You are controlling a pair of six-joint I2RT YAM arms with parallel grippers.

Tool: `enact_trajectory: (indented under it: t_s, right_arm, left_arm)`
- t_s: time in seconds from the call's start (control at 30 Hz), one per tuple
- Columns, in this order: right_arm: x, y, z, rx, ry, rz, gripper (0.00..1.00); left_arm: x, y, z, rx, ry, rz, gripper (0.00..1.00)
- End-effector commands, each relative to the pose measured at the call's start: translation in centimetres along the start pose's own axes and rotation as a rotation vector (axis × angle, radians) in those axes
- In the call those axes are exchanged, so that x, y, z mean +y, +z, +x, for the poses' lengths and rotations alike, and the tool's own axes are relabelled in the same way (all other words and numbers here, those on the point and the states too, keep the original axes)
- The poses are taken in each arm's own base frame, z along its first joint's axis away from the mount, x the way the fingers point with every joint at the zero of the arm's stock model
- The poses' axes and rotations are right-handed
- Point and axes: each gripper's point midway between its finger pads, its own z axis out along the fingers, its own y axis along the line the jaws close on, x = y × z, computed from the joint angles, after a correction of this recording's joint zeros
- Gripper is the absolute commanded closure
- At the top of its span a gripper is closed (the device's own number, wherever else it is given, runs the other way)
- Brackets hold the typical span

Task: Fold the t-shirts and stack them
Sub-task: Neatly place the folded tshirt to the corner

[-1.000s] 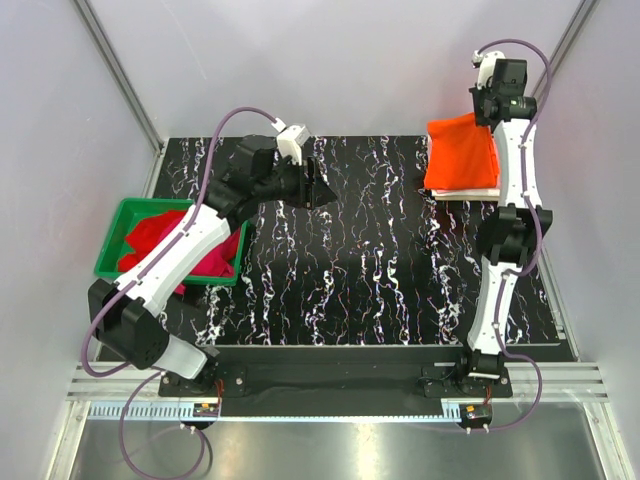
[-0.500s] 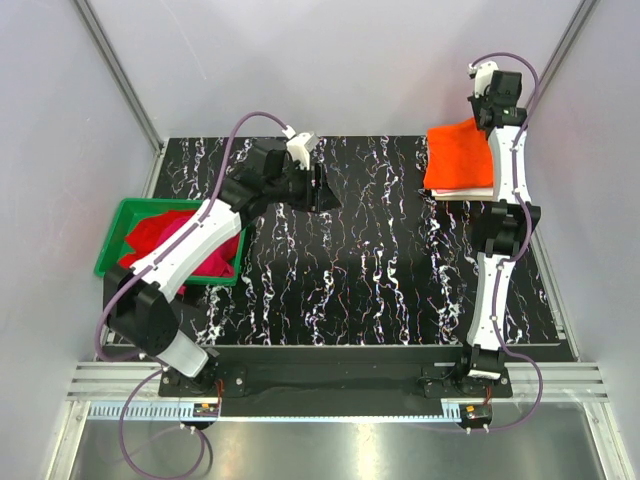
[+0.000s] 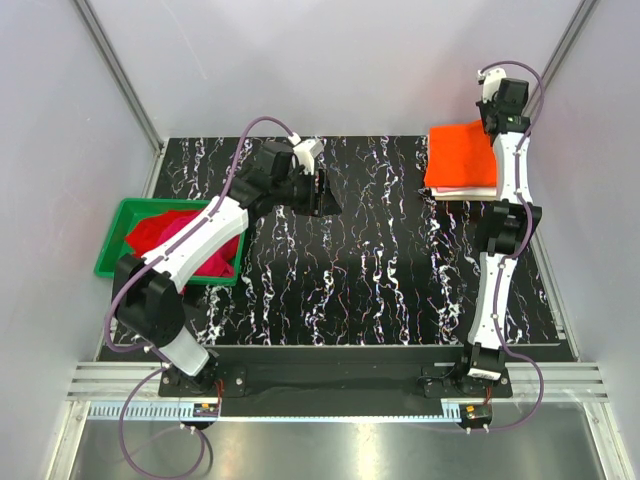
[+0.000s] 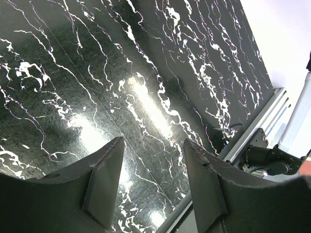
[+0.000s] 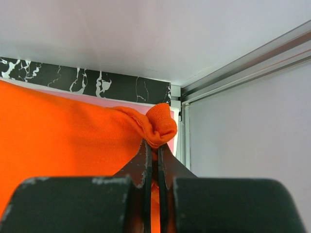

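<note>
Reading from the near edge outward, we find the green bin (image 3: pixel 160 279) at 9 o'clock on the table (image 3: pixel 370 270), with a red shirt (image 3: pixel 150 232) and a magenta one (image 3: pixel 215 258) bunched inside, unfolded. Beyond it, at about 11 o'clock, the left claw (image 3: pixel 325 192) hangs above bare marbled tabletop; its wrist view shows the claw (image 4: pixel 153 143) spread fairly wide with nothing between the fingers. Farthest out, at 2 o'clock, the folded orange shirt (image 3: pixel 458 152) lies on top of the stack, a cream-white layer (image 3: pixel 468 191) showing at its near edge and a pink strip (image 5: pixel 97 99) at its far edge. The right claw (image 3: pixel 492 118) reaches over the stack's far right corner, and its own camera shows the claw (image 5: pixel 154 145) pinched tight on a rolled nub of the orange shirt (image 5: pixel 63 136). We judge the step in hand to be the last settling of this shirt onto the pile. The next move, we think, calls for letting that corner go without dragging it, lifting the right arm clear, then sending the left claw to the bin for another shirt.
</note>
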Motion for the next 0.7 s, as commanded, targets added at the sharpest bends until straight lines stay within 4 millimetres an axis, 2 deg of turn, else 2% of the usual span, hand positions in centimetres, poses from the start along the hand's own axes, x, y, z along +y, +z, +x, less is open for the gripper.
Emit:
enact_trajectory:
  t_s: [0.0,0.13,0.23,0.3,0.33,0.43,0.5,0.53,0.6,0.67]
  right_arm:
    - [-1.7,-0.6,-3.9,-0.131,0.003,0.037,1.00]
    - [-1.3,0.2,-3.5,-0.137,0.001,0.033,1.00]
    - [-1.4,0.3,-4.0,-0.163,0.003,0.034,0.98]
    - [-1.8,0.8,-3.5,-0.156,0.008,0.072,0.85]
    - [-2.1,0.9,-3.6,-0.161,0.016,0.090,0.71]
    - [-3.5,-0.2,-3.7,-0.138,0.073,0.163,0.43]
    - [-4.2,-1.3,-3.3,-0.094,0.106,0.227,0.34]
    - [-4.5,-2.6,-3.5,-0.081,0.159,0.252,0.28]
    - [-4.8,-4.1,-3.4,-0.060,0.232,0.292,0.27]
    - [-4.0,-5.9,-3.4,-0.056,0.345,0.256,0.30]
  left_arm:
    - [-1.5,-0.3,-1.8,-0.041,0.033,0.048,0.43]
    - [-1.5,-0.3,-1.7,-0.042,0.034,0.043,0.42]
    - [-1.6,-0.2,-1.7,-0.037,0.029,0.051,0.42]
    - [-1.7,-0.3,-1.6,-0.036,0.026,0.056,0.42]
    - [-1.9,-0.4,-1.7,-0.039,0.029,0.057,0.41]
    - [-2.1,-0.7,-1.9,-0.051,0.034,0.053,0.41]
    - [-2.4,-1.0,-2.2,-0.059,0.033,0.063,0.40]
    - [-2.9,-1.3,-2.4,-0.065,0.038,0.076,0.40]
    - [-3.3,-1.7,-2.8,-0.079,0.043,0.085,0.40]
    - [-3.6,-2.3,-3.1,-0.095,0.048,0.087,0.40]
